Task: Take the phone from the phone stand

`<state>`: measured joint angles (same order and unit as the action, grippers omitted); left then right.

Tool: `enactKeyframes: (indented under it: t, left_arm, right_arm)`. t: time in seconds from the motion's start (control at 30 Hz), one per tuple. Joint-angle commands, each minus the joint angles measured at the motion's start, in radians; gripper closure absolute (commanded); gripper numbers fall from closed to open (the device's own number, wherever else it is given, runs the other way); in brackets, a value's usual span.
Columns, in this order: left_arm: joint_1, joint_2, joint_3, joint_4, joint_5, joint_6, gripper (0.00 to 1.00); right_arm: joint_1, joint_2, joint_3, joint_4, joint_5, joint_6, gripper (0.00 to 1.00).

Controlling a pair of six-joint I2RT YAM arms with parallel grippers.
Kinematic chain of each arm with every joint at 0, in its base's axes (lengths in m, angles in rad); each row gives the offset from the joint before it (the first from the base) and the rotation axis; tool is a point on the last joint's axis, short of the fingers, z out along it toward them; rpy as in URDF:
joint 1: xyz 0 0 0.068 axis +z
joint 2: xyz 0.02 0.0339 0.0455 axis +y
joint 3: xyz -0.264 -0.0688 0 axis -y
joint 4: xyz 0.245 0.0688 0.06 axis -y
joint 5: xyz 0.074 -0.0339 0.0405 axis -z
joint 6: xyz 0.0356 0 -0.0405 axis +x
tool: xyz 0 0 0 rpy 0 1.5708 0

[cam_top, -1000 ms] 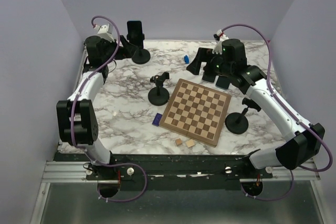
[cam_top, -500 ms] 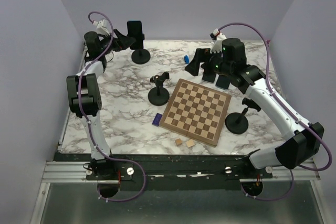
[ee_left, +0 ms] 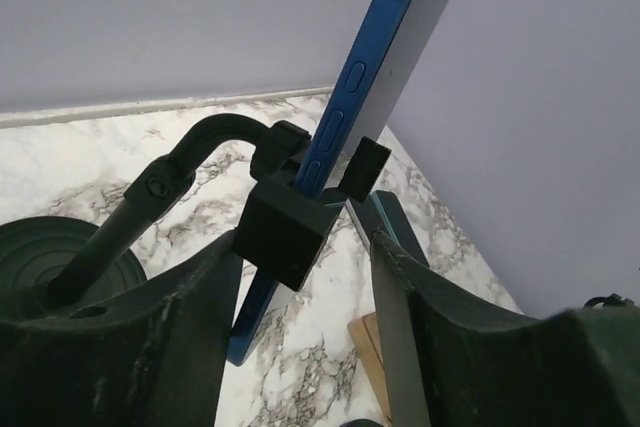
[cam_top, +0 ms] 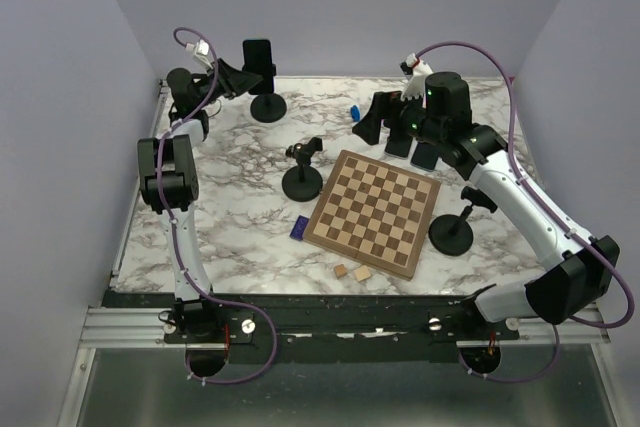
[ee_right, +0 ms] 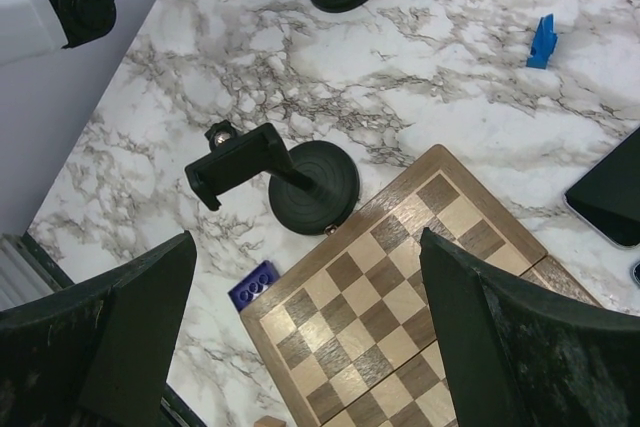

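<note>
The phone (ee_left: 390, 47) stands tall in the clamp of the phone stand (ee_left: 290, 232), just in front of the left hand (ee_left: 300, 252). A second ago this hand was higher and a bit further back. Now it has come down and closer. Its two fingers (ee_left: 180, 347) are spread wide, one on each side of the clamp and the bottom of the phone. They do not seem to touch it yet, and the hand holds nothing.

The phone itself has not moved, so I think the job is only starting. The hand looks ready to close on the phone and lift it out.

The right hand (ee_right: 308, 239) has stayed where it was. It hangs wide and holds nothing. Below it are an empty stand (ee_right: 300, 182) and a chessboard (ee_right: 400, 327) on the marble tabletop (ee_right: 450, 77), and a second phone (ee_right: 610, 192) lies flat off to its side.

I can read no brand, label or words on anything.
</note>
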<state>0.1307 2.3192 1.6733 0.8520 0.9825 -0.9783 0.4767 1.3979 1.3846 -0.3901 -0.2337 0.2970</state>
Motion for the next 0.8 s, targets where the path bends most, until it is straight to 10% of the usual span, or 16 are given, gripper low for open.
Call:
enactKeyframes:
  t: [0.0, 0.43, 0.77]
  left_arm:
    - [-0.022, -0.035, -0.032, 0.08, 0.05, -0.049, 0.43]
    - [-0.032, -0.217, -0.252, -0.016, -0.052, 0.1, 0.96]
    - [-0.041, -0.462, -0.69, 0.142, -0.118, 0.097, 1.0]
  right_arm:
    - [0.0, -0.03, -0.018, 0.023, -0.038, 0.0, 0.0]
    - [0.0, -0.064, -0.037, 0.013, -0.051, 0.032, 0.0]
    - [0.038, -0.02, -0.05, 0.025, -0.043, 0.092, 0.0]
